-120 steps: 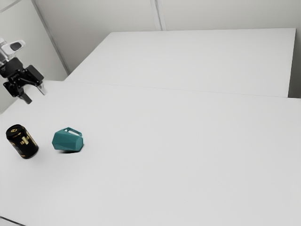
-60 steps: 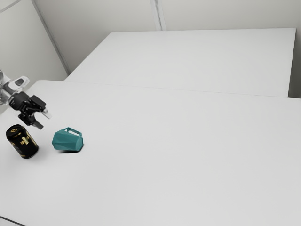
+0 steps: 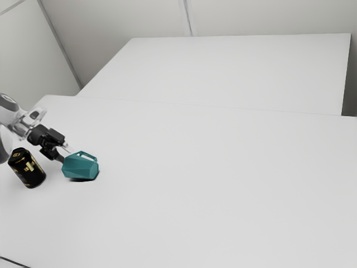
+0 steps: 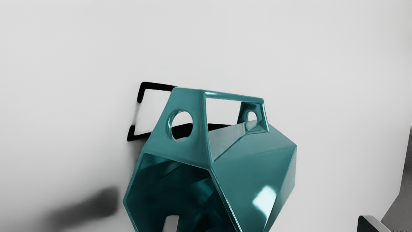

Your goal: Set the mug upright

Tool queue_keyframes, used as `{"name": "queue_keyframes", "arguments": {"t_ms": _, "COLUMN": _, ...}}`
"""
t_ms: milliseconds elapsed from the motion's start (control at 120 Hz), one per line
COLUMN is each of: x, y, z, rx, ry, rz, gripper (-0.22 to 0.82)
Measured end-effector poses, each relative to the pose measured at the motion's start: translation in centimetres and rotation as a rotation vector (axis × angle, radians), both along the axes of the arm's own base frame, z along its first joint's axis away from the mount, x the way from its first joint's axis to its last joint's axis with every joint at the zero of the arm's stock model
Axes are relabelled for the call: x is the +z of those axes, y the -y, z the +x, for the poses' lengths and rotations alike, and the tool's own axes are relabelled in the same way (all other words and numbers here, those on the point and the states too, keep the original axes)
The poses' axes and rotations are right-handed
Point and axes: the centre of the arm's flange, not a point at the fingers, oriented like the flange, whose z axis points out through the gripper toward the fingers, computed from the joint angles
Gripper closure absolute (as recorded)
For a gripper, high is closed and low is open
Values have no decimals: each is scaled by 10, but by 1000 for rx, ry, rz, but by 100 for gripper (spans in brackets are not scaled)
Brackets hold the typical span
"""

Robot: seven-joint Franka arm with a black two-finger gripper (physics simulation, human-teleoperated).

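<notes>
- Grey-white wall (image 3: 33, 50) at the exterior view's left, meeting a pale back wall (image 3: 268, 17) that carries a narrow upright strip (image 3: 188, 17).
- The white worktop (image 3: 223, 184) spreads across from there, smooth and plain; a thin dark line (image 3: 14, 262) crosses its near left corner, and behind a faint seam lies another flat white surface (image 3: 234, 72).
- The white arm (image 3: 19, 118) enters at the exterior view's left and slopes down toward the right, its black hand low over the worktop.
- A black can (image 3: 27, 168) with gold markings stands on the worktop near the hand.
- The pincer (image 3: 64, 154) is right at the mug's mouth end, its fingers (image 4: 171, 224) wide apart: one in front of the opening, the other outside, beyond the mug's side wall.
- The teal faceted mug (image 3: 81, 166) lies on its side on the worktop, handle upward, mouth toward the pincer.
</notes>
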Motion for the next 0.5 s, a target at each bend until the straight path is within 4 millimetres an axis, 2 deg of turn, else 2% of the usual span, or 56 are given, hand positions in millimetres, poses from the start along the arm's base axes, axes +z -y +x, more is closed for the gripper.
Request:
{"name": "queue_keyframes", "arguments": {"t_ms": 167, "x": -9, "y": 12, "z": 4, "rx": -14, "ry": 43, "rz": -46, "gripper": 0}}
{"name": "queue_keyframes", "arguments": {"t_ms": 250, "x": -20, "y": 22, "z": -1, "rx": -6, "ry": 47, "rz": -89, "gripper": 0}}
{"name": "queue_keyframes", "arguments": {"t_ms": 333, "x": -20, "y": 25, "z": -3, "rx": 3, "ry": 66, "rz": -109, "gripper": 1}}
{"name": "queue_keyframes", "arguments": {"t_ms": 500, "x": -1, "y": 20, "z": -4, "rx": -5, "ry": 114, "rz": -96, "gripper": 43}}
